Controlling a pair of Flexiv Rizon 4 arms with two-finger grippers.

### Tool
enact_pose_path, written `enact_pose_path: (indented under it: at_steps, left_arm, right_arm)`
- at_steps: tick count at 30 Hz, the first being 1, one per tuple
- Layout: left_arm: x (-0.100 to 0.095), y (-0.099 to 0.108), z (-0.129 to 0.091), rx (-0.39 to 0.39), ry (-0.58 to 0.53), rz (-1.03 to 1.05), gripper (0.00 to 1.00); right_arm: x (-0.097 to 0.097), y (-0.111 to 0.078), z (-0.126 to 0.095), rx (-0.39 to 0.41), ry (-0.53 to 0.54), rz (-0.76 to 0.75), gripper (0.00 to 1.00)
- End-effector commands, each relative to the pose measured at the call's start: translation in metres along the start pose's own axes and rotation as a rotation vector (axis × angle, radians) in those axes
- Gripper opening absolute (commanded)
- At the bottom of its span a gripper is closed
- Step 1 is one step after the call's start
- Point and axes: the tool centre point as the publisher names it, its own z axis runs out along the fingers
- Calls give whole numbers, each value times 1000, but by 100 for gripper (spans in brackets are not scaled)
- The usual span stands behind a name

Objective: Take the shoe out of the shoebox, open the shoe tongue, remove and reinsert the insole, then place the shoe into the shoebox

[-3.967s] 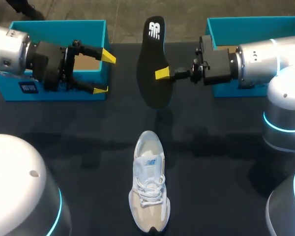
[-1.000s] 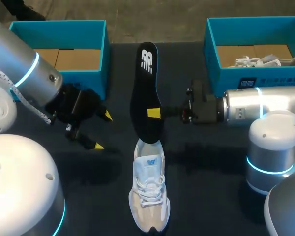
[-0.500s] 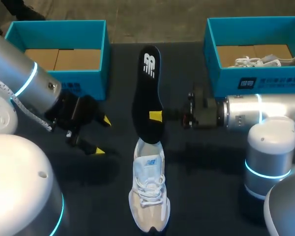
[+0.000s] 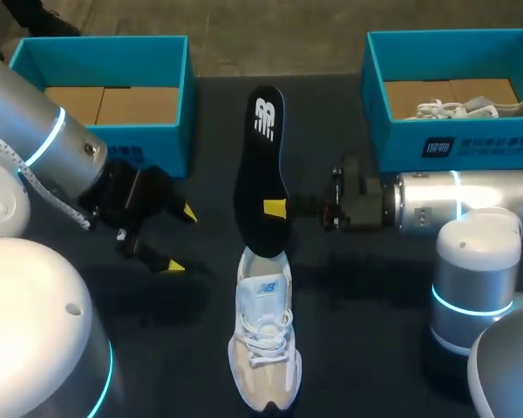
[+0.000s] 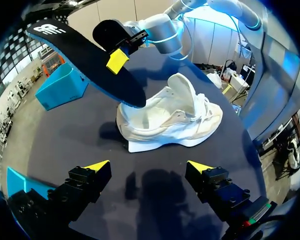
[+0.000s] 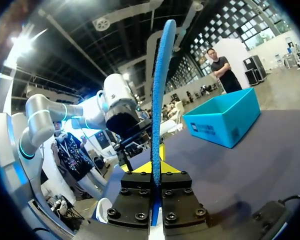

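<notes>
Clamping the black insole [image 4: 260, 174] by its long edge, the right fingers [image 4: 275, 209] are pressed flat against it from both sides, over the middle of the worktop [image 4: 357, 348]. The insole is tilted. Its lower end sits at the heel opening of the white shoe [image 4: 263, 331], touching it or just above it, I cannot tell which. Its upper end rises toward the far edge. The shoe stands on its sole at the middle of the near edge, toe toward that edge. The left fingers [image 4: 180, 239] are spread wide and hold nothing; they hang above the worktop on the shoe's left, near it but apart. The left box [image 4: 100, 43] sits open at the far-left corner, showing a brown inside. The right box [image 4: 453, 139] at the far-right corner holds a second shoe [image 4: 471, 107].
</notes>
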Motion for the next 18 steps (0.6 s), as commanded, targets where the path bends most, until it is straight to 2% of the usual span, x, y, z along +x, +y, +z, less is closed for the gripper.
enact_pose_path:
  at_steps: [1,18]
  left_arm:
    - [-2,0,12,-24,14,-8,100]
    - [6,0,46,-47,95,-46,100]
  right_arm:
    - [0,-7,2,-15,2,-8,0]
    - [0,-29,6,-4,37,-69,0]
